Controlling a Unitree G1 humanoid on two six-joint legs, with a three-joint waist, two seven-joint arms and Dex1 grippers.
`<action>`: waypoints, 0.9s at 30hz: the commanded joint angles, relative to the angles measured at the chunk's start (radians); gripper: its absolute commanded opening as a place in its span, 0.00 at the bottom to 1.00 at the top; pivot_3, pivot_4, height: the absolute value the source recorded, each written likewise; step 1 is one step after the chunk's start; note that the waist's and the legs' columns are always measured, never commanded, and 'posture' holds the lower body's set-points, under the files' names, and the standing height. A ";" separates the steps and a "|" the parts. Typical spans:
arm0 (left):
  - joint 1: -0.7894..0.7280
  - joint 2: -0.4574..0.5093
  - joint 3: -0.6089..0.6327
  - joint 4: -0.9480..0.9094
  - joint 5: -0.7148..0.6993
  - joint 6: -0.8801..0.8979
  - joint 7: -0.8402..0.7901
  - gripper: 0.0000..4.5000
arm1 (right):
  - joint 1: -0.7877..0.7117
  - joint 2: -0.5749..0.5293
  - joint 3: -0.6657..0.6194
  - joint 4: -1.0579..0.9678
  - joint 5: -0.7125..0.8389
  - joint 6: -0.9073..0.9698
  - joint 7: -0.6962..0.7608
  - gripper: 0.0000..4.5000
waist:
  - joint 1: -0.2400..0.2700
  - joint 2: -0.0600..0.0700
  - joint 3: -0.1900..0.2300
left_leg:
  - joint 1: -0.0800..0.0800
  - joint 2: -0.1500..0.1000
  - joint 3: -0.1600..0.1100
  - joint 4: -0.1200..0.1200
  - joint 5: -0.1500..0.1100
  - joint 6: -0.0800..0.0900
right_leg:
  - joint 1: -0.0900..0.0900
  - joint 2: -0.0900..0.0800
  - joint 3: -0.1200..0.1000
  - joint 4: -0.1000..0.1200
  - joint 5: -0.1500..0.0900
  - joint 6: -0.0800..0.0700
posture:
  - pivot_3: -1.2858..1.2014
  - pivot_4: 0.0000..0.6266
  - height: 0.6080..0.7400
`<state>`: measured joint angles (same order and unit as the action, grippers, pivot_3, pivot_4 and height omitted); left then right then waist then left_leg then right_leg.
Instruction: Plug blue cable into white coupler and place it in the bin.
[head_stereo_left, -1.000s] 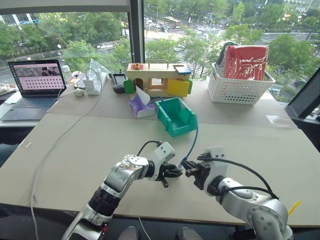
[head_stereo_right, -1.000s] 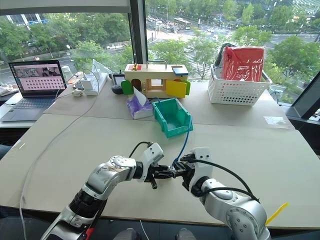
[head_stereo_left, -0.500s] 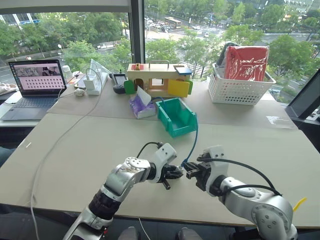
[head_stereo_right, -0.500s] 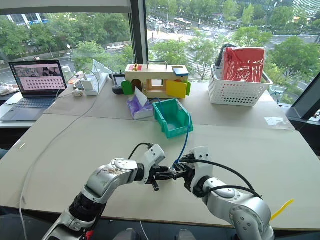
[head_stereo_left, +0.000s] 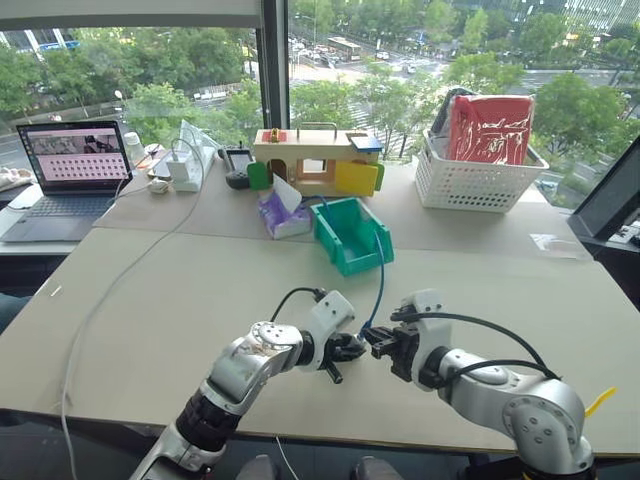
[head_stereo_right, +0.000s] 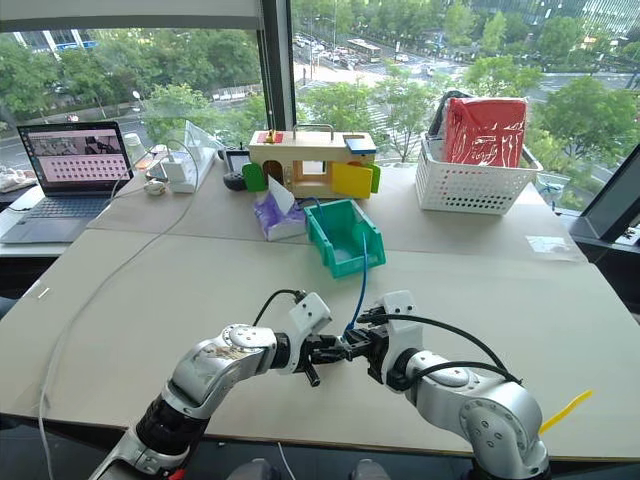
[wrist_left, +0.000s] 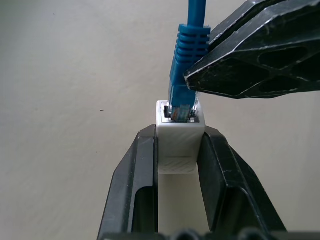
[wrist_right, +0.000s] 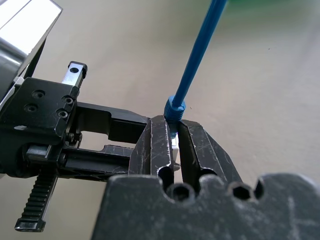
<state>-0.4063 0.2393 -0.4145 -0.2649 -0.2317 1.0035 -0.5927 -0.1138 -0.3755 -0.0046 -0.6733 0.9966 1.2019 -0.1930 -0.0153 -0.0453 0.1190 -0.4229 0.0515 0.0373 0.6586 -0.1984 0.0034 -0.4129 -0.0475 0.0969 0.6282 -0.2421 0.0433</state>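
Plug mating in progress, over the table (head_stereo_left: 180, 290) well on the near side of the bin (head_stereo_left: 352, 232). Your left gripper (wrist_left: 179, 150) has its two fingers clamped on the flat sides of the white coupler (wrist_left: 180, 136), socket mouth facing away from the wrist; that leaves the opening free and gives you something rigid to push against. Your right gripper (wrist_right: 174, 140) is pinched shut on the ribbed boot of the blue cable (wrist_right: 200, 55), close to the plug, so the limp cord cannot buckle under the push.

In the left wrist view the clear plug sits in the socket mouth, but part of its body shows above the rim. Judgement: entered, not fully seated. Whether the latch has caught I cannot tell.

From the grippers the cable rises and arcs back to the bin; its far end seems to lie over the bin's low front lip, though I cannot make out where it ends. The bin stands in front of the wooden toy house (head_stereo_left: 315, 158), with the white lattice basket (head_stereo_left: 480, 175) well off to its right.

Keep the push along the socket axis. Risks as I judge them: side load cocking the plug, or the coupler sliding between the left fingers.
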 joint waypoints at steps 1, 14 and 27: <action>0.028 -0.004 -0.028 0.027 0.005 0.016 0.023 0.14 | 0.065 -0.026 0.063 0.058 0.046 0.106 0.082 0.00 | 0.000 0.000 -0.001 | 0.000 0.000 0.000 0.000 0.000 0.000 | 0.000 0.000 0.000 0.000 0.000 0.000 | 0.52 0.24 0.84; 0.024 -0.003 0.016 -0.007 -0.021 0.072 0.050 0.14 | 0.075 -0.091 0.115 0.122 -0.028 0.112 0.235 0.00 | 0.001 -0.001 -0.006 | 0.013 -0.004 -0.002 -0.007 -0.008 -0.002 | 0.010 -0.009 -0.002 -0.004 -0.012 0.002 | 0.52 0.24 0.84; 0.012 -0.011 0.019 -0.018 -0.037 0.096 0.078 0.14 | 0.074 -0.127 0.153 0.166 -0.125 0.119 0.346 0.00 | 0.003 -0.004 -0.011 | 0.020 -0.006 -0.005 -0.015 -0.009 -0.004 | 0.019 -0.009 -0.006 -0.004 -0.019 -0.001 | 0.52 0.24 0.84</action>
<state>-0.3909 0.2294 -0.4045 -0.3001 -0.2774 1.0914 -0.5470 -0.1162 -0.4790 -0.0087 -0.6057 0.8871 1.2008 0.1250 -0.0128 -0.0491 0.1077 -0.4026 0.0455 0.0321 0.6439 -0.2075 -0.0007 -0.3935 -0.0568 0.0907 0.6238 -0.2616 0.0424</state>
